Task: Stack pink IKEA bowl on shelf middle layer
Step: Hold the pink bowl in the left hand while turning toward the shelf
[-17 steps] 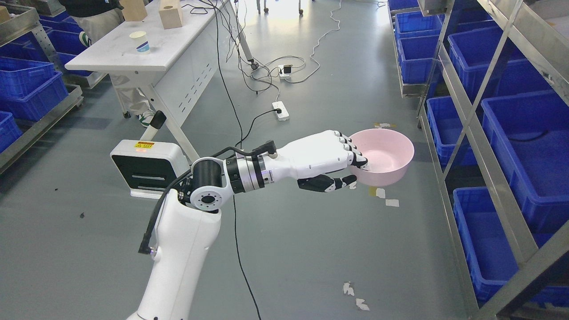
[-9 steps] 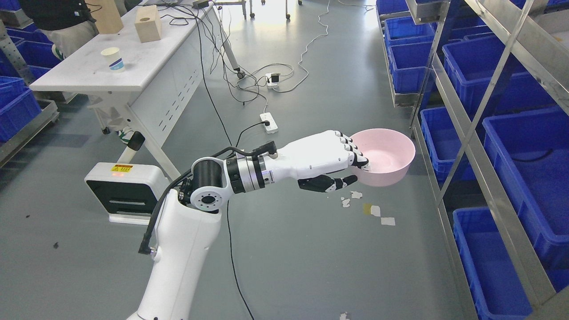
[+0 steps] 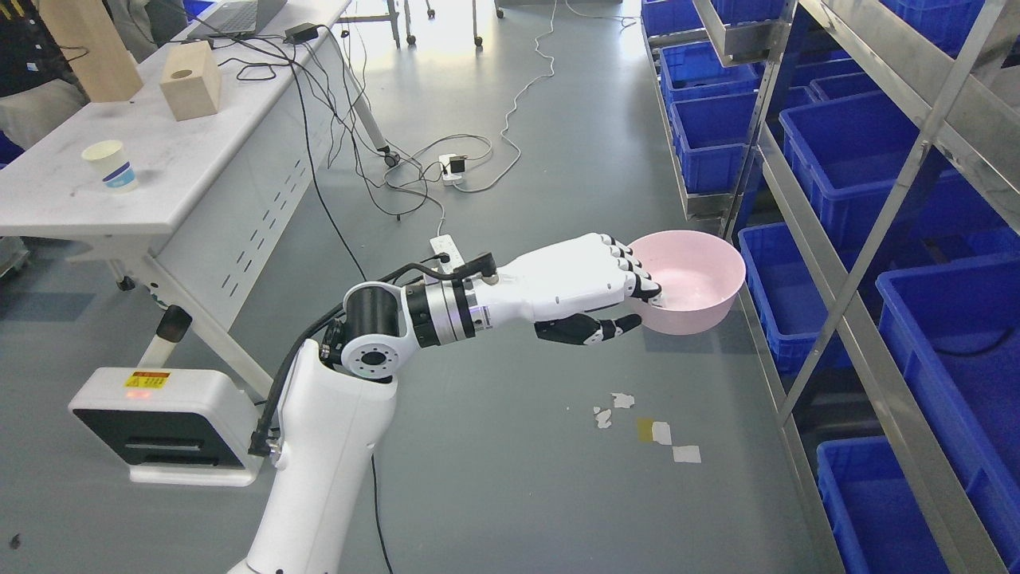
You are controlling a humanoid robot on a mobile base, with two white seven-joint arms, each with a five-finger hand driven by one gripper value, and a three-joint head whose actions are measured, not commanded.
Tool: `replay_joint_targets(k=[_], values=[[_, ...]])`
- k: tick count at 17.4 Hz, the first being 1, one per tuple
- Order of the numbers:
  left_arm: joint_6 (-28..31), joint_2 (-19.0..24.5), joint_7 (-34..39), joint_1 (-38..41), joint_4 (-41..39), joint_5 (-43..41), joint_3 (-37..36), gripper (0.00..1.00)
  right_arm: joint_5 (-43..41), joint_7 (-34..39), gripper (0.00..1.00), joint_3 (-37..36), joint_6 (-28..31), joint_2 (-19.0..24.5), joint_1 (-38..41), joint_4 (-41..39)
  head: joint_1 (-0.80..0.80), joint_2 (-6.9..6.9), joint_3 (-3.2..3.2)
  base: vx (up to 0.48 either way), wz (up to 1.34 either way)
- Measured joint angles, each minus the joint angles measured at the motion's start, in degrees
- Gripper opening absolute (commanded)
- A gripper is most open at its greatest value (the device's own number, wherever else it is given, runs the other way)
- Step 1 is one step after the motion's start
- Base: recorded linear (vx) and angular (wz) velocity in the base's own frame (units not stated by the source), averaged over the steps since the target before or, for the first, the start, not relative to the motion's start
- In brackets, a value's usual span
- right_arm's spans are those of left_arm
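Note:
A pink bowl [image 3: 695, 281] hangs in the air at mid-frame, upright and empty. My left hand [image 3: 633, 304] is shut on its near rim, with the fingers [image 3: 637, 275] hooked inside and the thumb under the outer wall. The white left arm comes in from the bottom left. The metal shelf [image 3: 861, 183] runs along the right side, and the bowl is just left of its frame, apart from it. The right arm is out of view.
Blue bins [image 3: 845, 151] fill the shelf levels on the right. A white table [image 3: 151, 171] with a paper cup [image 3: 110, 165] and a wooden block [image 3: 190, 92] stands at the upper left. Cables and a power strip [image 3: 449, 249] lie on the grey floor, and a white device [image 3: 159, 424] sits at lower left.
The whole picture has shifted down and left, so the camera has moved towards the shelf. The hand and the bowl keep the same place in the frame and the same grasp.

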Motion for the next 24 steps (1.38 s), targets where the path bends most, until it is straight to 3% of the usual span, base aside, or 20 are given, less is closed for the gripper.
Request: replay_joint_targets(k=[13, 24], values=[[0.0, 0.0, 0.08, 0.0, -0.24, 0.03, 0.08, 0.01, 0.0, 0.0, 1.0, 0.0, 0.0, 0.0, -0.02, 0.0, 0.0, 0.01, 0.0, 0.34, -0.07], [0.0, 0.0, 1.06, -0.17, -0.46, 0.41, -0.69, 0.01, 0.0, 0.0, 1.0, 0.0, 0.0, 0.0, -0.01, 0.0, 0.0, 0.01, 0.0, 0.215, 0.06]])
